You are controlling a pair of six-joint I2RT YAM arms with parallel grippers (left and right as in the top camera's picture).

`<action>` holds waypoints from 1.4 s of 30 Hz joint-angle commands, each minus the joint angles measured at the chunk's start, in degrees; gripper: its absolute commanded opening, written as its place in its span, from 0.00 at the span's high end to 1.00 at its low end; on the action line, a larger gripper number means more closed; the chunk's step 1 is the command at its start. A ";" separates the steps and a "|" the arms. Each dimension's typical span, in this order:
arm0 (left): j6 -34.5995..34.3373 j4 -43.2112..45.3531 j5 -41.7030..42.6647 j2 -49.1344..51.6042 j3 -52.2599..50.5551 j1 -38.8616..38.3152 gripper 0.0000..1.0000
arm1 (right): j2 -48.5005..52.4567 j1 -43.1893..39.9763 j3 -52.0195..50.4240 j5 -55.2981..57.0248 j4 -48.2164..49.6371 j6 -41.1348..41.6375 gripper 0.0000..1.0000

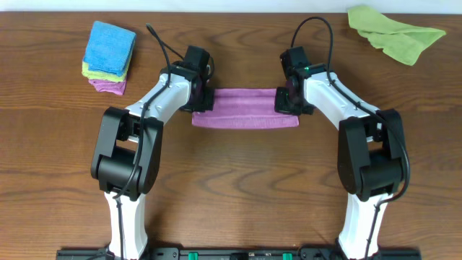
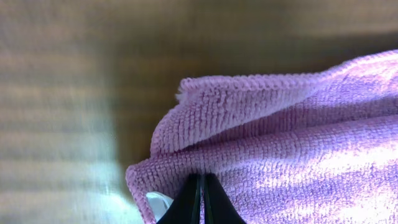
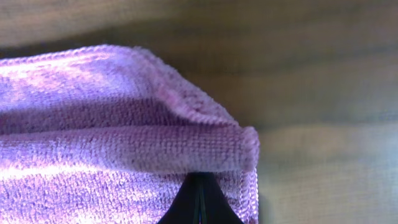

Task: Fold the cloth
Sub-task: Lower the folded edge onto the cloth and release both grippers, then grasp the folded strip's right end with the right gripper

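Left gripper point(image 2: 202, 186): jaws pressed together, with only a hairline between the two dark fingers point(image 2: 188, 202). They bite the left end of the cloth point(image 2: 298, 143) right by its corner, so I read that as a closed pinch on the fabric. A small white patch point(image 2: 159, 203) sits just beside the fingers at the hem — tag or not, I can't tell.

Right gripper point(image 3: 199, 183): same story. The tips are closed to a point on the opposite end of the cloth, right under a rolled-over fold near the corner. It is clamped on the fabric as far as the wrist view shows.

Both wrist views show two layers at the corners. The upper layer lies over the lower one, with its edge set back a little from the pinched edge.

From overhead I see the cloth lying flat on the table point(image 1: 238, 166) as a long narrow lilac strip. It runs left to right between the two grippers — left arm at the left end, right arm at the right end. The strip sits mid-table, a bit toward the far side.

Further out, a stack of folded cloths point(image 1: 108, 58) sits at the far left, blue on top, then green, then purple, well apart from the strip. A crumpled lime-green cloth point(image 1: 393, 32) lies at the far right, also well apart.
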 commanded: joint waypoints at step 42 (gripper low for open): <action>-2.25 -6.40 2.60 1.84 -1.42 -0.26 0.94 | -7.76 -16.76 -20.17 -43.87 20.00 -11.89 0.01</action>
